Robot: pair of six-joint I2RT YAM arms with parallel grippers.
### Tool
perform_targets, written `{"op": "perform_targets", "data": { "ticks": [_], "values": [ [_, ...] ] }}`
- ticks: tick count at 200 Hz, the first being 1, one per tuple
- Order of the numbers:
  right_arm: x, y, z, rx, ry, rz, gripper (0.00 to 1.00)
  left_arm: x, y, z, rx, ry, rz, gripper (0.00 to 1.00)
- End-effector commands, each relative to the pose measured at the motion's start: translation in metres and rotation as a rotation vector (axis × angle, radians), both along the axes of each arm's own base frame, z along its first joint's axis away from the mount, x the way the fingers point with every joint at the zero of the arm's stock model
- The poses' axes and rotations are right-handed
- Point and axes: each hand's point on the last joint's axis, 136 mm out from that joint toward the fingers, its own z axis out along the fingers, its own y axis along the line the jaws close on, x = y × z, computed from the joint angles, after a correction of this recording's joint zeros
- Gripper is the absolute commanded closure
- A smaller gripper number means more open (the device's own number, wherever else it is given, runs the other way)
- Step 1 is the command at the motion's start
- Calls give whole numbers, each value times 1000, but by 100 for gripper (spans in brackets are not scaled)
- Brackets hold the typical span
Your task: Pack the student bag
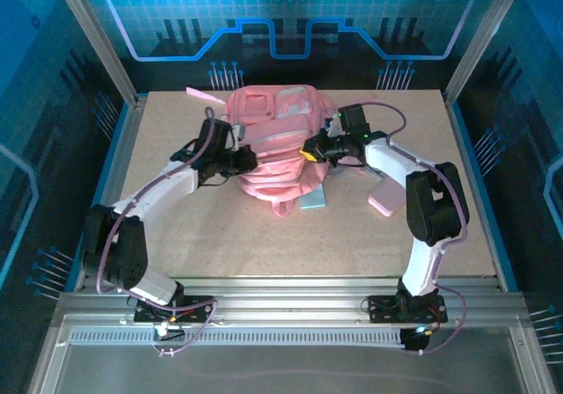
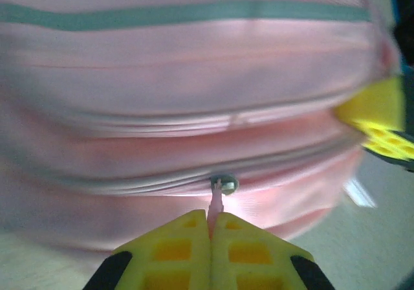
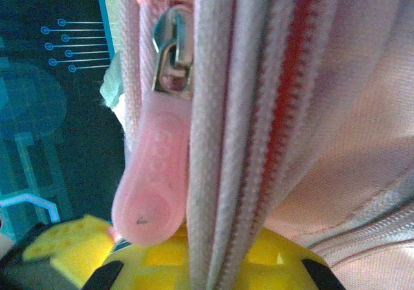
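Observation:
The pink student bag (image 1: 273,148) lies at the back middle of the table. My left gripper (image 1: 251,159) is at its left side, shut on a thin pink zipper pull (image 2: 215,206) that hangs from a metal slider (image 2: 224,185); the yellow fingers (image 2: 174,245) meet around it. My right gripper (image 1: 310,152) is at the bag's right side. Its jaws (image 3: 213,264) are shut on the grey zipper tape (image 3: 226,141) at the bag's edge. A pink rubber pull tab (image 3: 152,173) with a metal slider (image 3: 173,50) hangs free beside that tape.
A light blue flat item (image 1: 314,200) sticks out from under the bag's near right corner. A pink flat item (image 1: 384,202) lies on the table beside the right arm. A pink strap (image 1: 204,96) trails off the bag's back left. Metal frame rails border the table.

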Motion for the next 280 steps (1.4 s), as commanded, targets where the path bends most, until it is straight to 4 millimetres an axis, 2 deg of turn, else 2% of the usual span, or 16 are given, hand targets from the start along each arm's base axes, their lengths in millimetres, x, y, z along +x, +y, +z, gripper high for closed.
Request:
{"op": "perform_targets", "data": {
  "ticks": [1, 38, 49, 65, 80, 93, 102, 121, 147, 160, 172, 186, 204, 223, 242, 280],
  "values": [
    [14, -32, 23, -34, -97, -33, 100, -4, 61, -14, 170, 10, 147, 100],
    [20, -33, 29, -56, -113, 8, 100, -6, 99, -23, 172, 24, 250, 100],
    [25, -32, 31, -68, -121, 23, 100, -7, 95, -20, 139, 20, 242, 100],
    [35, -31, 33, -99, -131, 45, 100, -11, 79, -7, 69, -7, 197, 100],
    [47, -30, 36, -124, -144, 46, 81, -21, 60, 8, 16, -38, 162, 100],
    [53, -28, 42, -122, -138, 41, 51, -30, 39, 22, -12, -71, 126, 100],
    [52, -24, 48, -116, -148, 42, 40, -36, 23, 29, -30, -88, 99, 100],
    [39, -23, 57, -170, -178, 42, 23, -39, -8, 41, -89, -113, 55, 100],
    [8, -30, 59, -193, -165, 49, 12, -30, -49, 53, -169, -156, -1, 100],
    [-8, -41, 58, -216, -154, 28, 7, -22, -66, 50, -176, -156, -28, 100],
    [-24, -49, 58, -223, -145, 9, 7, -12, -79, 48, -191, -158, -47, 100],
    [-40, -48, 60, -182, -130, -5, 7, -3, -93, 44, -210, -145, -74, 100],
    [-55, -31, 61, -79, -101, 5, 7, 3, -109, 49, -233, -143, -112, 100],
    [-63, -12, 50, -65, -69, 14, 7, -1, -121, 58, -221, -168, -156, 100],
    [-54, 0, 32, -55, -33, -3, 7, -11, -127, 64, -219, -174, -184, 100],
    [-12, 11, 2, -49, 0, -90, 14, -34, -124, 55, -206, -149, -190, 100]
  ]
}}
